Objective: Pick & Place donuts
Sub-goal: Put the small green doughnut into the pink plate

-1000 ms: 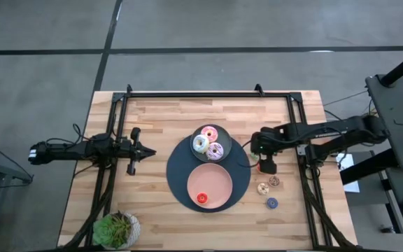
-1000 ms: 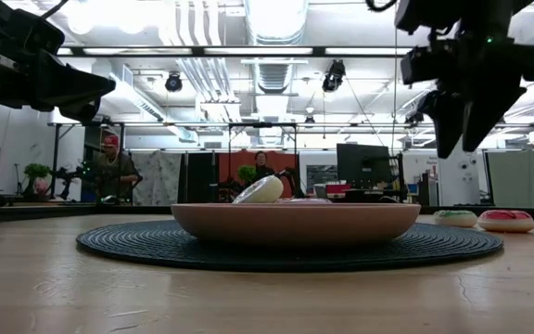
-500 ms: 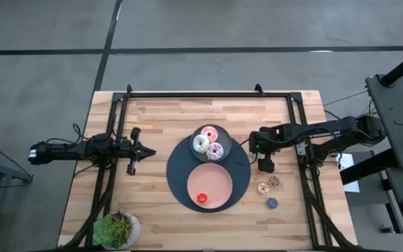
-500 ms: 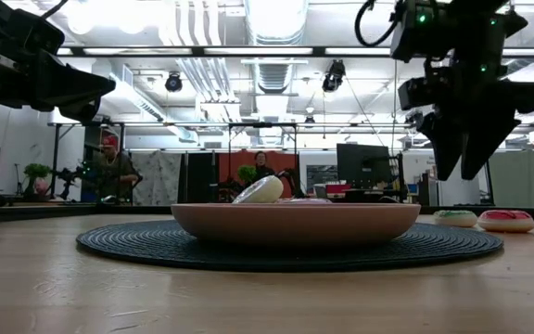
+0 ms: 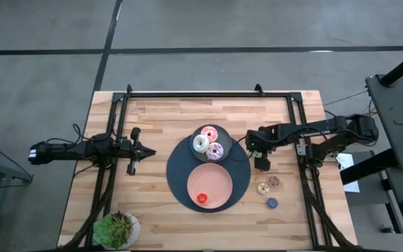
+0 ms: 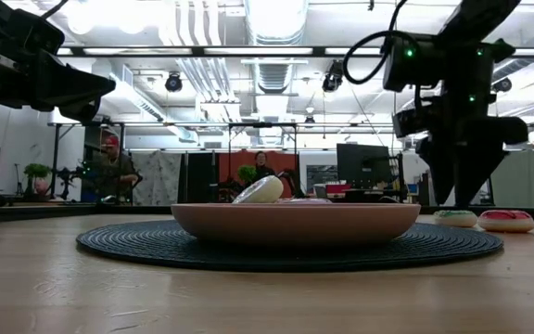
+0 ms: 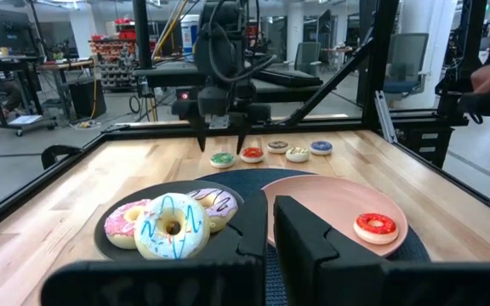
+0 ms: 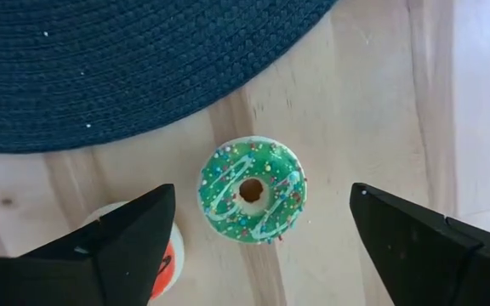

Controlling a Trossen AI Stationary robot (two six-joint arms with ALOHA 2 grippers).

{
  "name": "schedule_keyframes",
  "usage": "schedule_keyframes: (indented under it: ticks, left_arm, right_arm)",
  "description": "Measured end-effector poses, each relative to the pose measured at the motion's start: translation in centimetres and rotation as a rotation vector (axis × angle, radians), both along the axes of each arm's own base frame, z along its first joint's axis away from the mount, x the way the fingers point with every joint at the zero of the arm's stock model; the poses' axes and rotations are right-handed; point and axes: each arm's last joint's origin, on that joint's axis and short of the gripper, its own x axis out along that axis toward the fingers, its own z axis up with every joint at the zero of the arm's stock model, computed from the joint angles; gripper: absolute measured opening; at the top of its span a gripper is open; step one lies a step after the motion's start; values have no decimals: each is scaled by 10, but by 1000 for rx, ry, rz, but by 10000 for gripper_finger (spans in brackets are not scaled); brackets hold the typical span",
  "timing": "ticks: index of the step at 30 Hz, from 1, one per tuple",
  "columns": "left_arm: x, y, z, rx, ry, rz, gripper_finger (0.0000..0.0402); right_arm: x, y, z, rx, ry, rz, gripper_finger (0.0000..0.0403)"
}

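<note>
The small green donut (image 8: 252, 190) with white drizzle lies flat on the wood just off the dark mat (image 5: 180, 183). My right gripper (image 8: 262, 194) is open above it, pointing down, one finger on either side and touching nothing. It also shows in the left wrist view (image 7: 221, 140) and the high view (image 5: 260, 159). A tiny red donut (image 7: 252, 154) sits beside the green one (image 7: 222, 159). Brown (image 5: 273, 180), tan (image 5: 262, 187) and blue (image 5: 272, 203) ones lie nearby. My left gripper (image 5: 144, 152) waits shut at the table's left.
A grey plate (image 5: 221, 133) on the mat carries the pink, white and lilac donuts (image 7: 170, 223). The pink plate (image 5: 219, 178) holds one red donut (image 5: 202, 199). A potted plant (image 5: 115, 229) stands at the near left corner. Black frame rails (image 5: 208, 94) run along the table's edges.
My right gripper has come down toward the green donut and shifted a little toward the table's left edge. Nothing else has moved.
</note>
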Motion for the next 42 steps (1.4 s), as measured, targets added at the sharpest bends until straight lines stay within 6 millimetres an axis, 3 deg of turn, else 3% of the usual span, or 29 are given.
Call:
schedule_keyframes:
  ticks: [22,42]
  left_arm:
    - [0,0,0,0,0,0,0]
    - [0,0,0,0,0,0,0]
  right_arm:
    - [1,-6,-17,4,43,-4,337]
    - [1,-6,-19,2,31,-6,324]
